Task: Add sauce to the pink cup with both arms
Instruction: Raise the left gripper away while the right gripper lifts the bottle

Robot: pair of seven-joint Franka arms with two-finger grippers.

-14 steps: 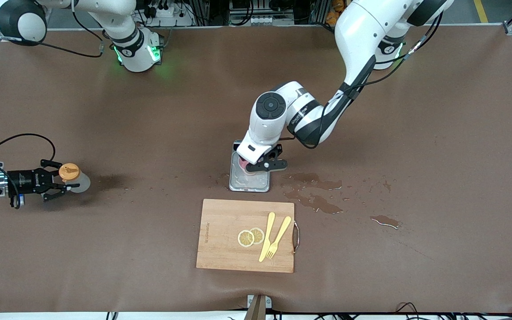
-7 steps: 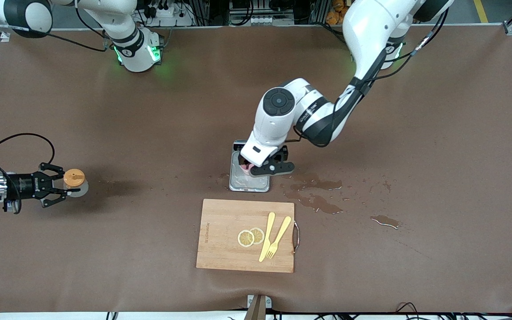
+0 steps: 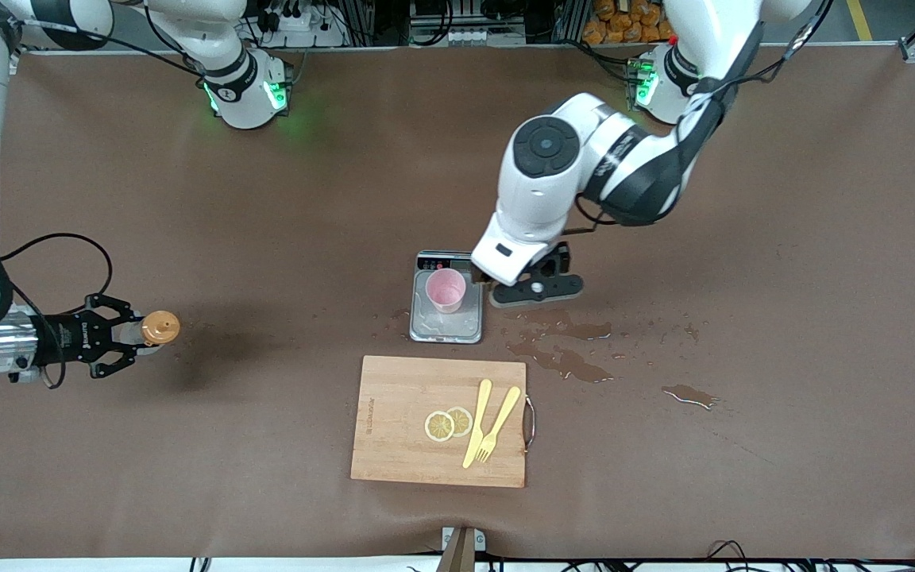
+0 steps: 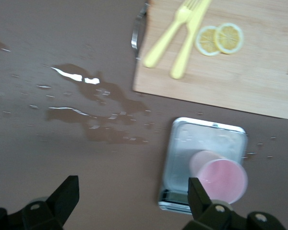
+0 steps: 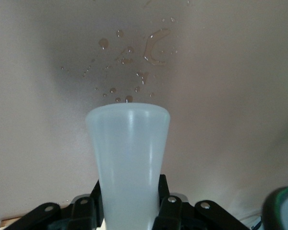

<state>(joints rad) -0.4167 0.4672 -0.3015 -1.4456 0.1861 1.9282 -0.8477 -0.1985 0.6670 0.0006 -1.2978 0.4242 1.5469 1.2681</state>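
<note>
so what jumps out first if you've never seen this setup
The pink cup stands alone on a small metal scale mid-table, with the open left gripper up beside it. At the right arm's end, the right gripper holds the sauce lifted. Wet spills darken the table beside the scale.

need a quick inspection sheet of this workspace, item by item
surface: brown table, wet puddles beside the scale, droplets under the bottle.
job's things: small light-pink plastic cup upright on the silver scale; translucent squeeze bottle with orange cap held at the right arm's end.
clutter: wooden cutting board nearer the camera than the scale, holding two lemon slices, a yellow knife and a yellow fork.
grippers: left gripper open, over the table beside the cup; right gripper shut on the bottle.
cables: black cable looping on the right wrist.
surroundings: arm bases lit green along the table's edge.
</note>
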